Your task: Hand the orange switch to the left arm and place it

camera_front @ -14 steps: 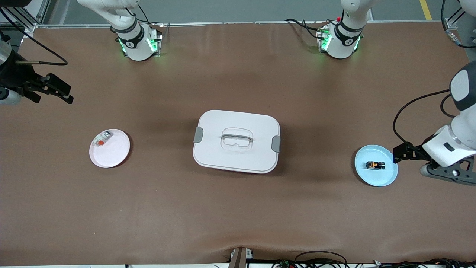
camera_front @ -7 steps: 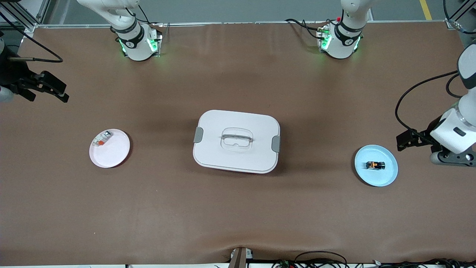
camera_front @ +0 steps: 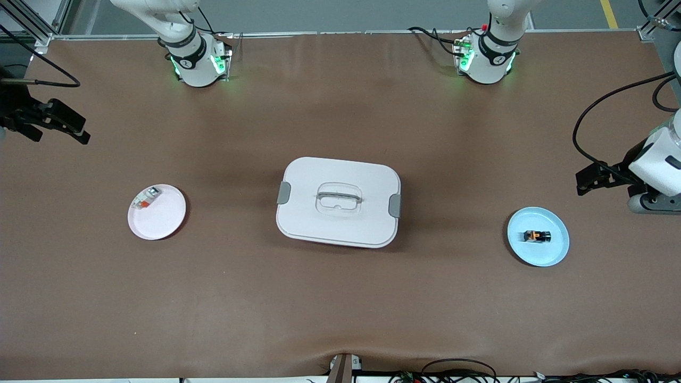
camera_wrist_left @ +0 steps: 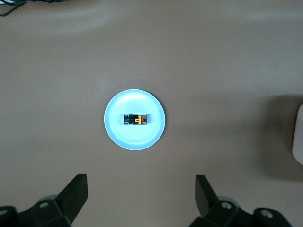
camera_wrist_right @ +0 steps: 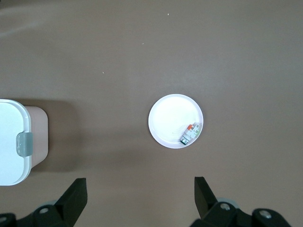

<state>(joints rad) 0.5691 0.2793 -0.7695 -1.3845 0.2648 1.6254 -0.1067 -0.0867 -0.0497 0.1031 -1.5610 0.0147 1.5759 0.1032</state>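
Observation:
The orange switch (camera_front: 536,236), a tiny black block with an orange patch, lies on a light blue plate (camera_front: 553,250) toward the left arm's end of the table. It also shows in the left wrist view (camera_wrist_left: 136,120). The white box (camera_front: 339,201) stands at the table's middle, lid shut. My left gripper (camera_wrist_left: 141,194) is open and empty, high over bare table beside the blue plate; in the front view it is at the edge (camera_front: 650,203). My right gripper (camera_wrist_right: 140,194) is open and empty, high over the right arm's end of the table.
A pale pink plate (camera_front: 159,221) holds a small white part with a red-orange end (camera_front: 144,198); the plate (camera_wrist_right: 168,118) and the box's end (camera_wrist_right: 14,142) show in the right wrist view. Cables hang from both wrists. The box's corner (camera_wrist_left: 299,137) shows in the left wrist view.
Both arms have drawn outward toward the table's ends and toward their bases' side. The left gripper has moved away from the blue plate. Switch, plates and box have not moved.

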